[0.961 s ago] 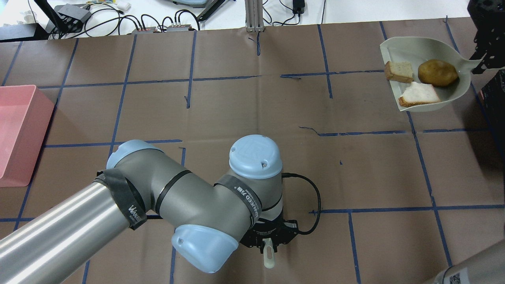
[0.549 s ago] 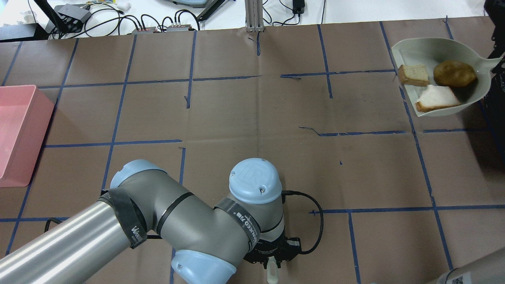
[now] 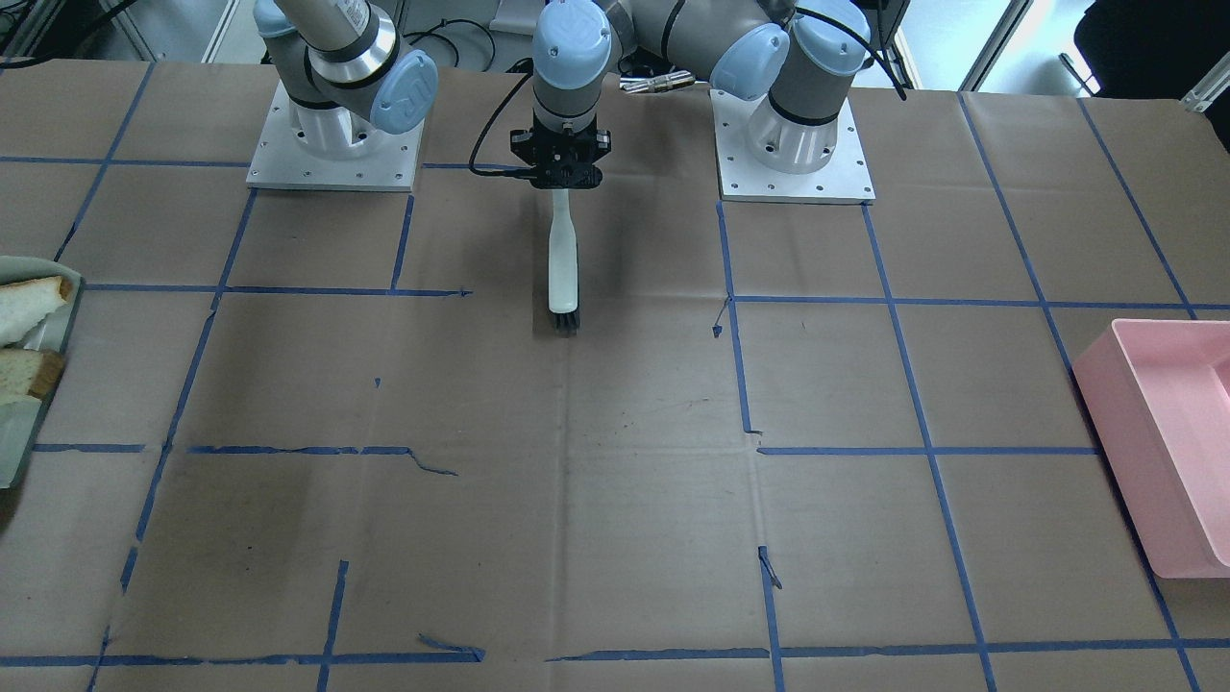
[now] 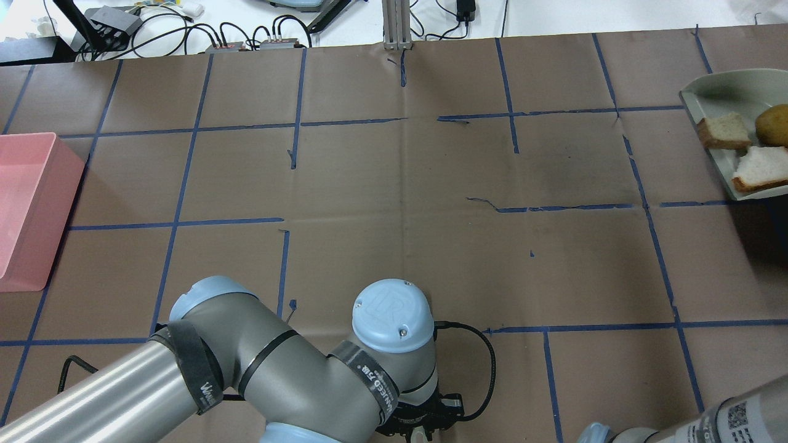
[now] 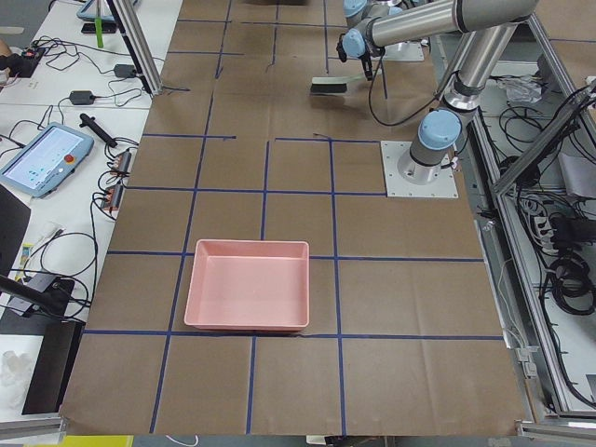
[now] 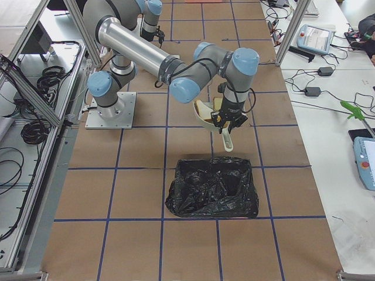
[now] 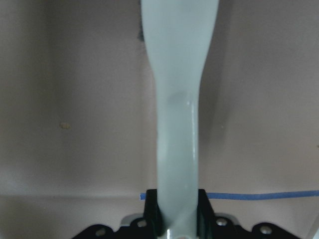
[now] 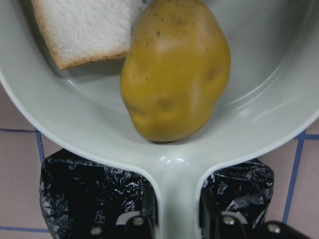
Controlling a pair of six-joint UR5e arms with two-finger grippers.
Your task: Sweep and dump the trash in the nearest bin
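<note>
Carry step: right gripper (image 8: 177, 211) fingers grasp loaded dustpan (image 8: 269, 64), left gripper (image 7: 177, 221) fingers grasp brush (image 3: 563, 255); next, tip over black bin (image 6: 212, 187).

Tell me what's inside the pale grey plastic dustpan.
A yellow-brown potato, a small crusty bread piece and a larger white bread piece; the dustpan floor around them is bare.

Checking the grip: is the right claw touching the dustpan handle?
Touching. Right wrist view: the right claw pinches the dustpan handle from both sides.
</note>
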